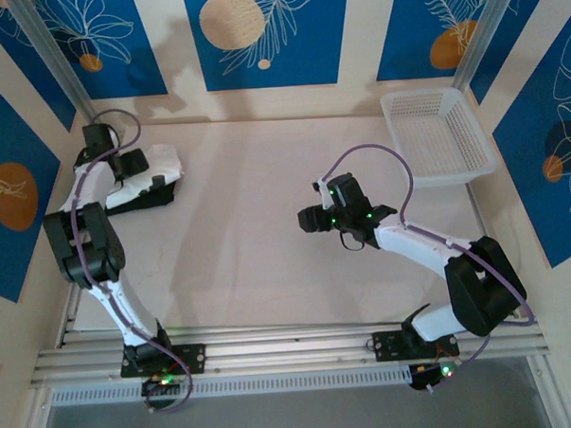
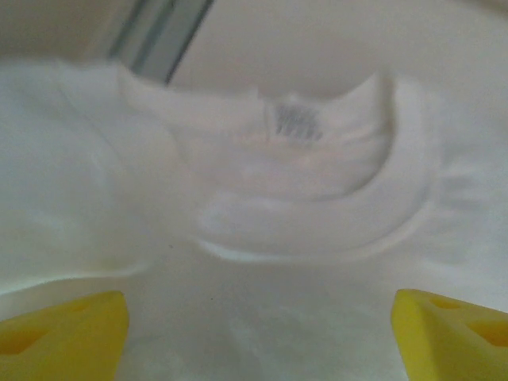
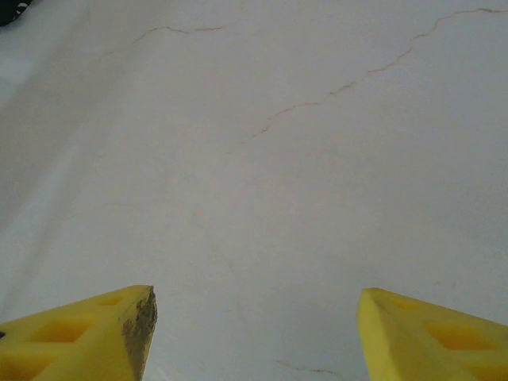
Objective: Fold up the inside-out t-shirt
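The white t-shirt [image 1: 160, 168] lies bunched at the table's far left, resting on a black cloth garment [image 1: 163, 197]. In the left wrist view its collar [image 2: 381, 230] curves across the frame, with a small label [image 2: 295, 123] inside the neck. My left gripper [image 1: 136, 165] hovers right over the shirt. It is open, its yellow fingertips [image 2: 67, 333] far apart, and cloth lies below the gap [image 2: 258, 345]. My right gripper [image 1: 312, 218] hangs open over bare table near the middle, nothing between its yellow fingertips [image 3: 432, 333].
A white mesh basket [image 1: 438, 136] stands at the back right corner. The pale tabletop [image 3: 262, 159] with thin cracks spreads between the arms. Blue patterned walls enclose the table on three sides.
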Robot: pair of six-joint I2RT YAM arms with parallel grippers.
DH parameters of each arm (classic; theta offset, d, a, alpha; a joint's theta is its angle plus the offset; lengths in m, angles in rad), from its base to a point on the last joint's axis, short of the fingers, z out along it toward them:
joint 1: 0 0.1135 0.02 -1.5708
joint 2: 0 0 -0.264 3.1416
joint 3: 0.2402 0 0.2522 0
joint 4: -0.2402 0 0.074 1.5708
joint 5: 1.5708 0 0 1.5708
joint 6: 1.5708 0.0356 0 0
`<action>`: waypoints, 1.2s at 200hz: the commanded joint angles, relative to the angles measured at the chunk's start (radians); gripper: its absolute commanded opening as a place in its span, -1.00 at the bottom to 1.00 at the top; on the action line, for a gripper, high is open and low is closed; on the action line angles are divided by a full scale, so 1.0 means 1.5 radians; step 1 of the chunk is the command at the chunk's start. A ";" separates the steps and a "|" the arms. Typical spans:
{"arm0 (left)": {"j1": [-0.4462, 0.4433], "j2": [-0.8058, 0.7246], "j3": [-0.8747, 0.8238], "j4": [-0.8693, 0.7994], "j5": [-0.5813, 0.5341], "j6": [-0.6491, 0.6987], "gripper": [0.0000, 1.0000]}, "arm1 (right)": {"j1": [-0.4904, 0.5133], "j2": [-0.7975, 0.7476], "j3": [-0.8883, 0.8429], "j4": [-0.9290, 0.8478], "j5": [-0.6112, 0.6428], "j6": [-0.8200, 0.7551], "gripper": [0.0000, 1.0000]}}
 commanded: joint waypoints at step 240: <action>-0.236 -0.631 -0.737 0.441 -0.226 0.004 0.93 | -0.226 -0.313 -0.208 0.130 0.306 -0.071 0.99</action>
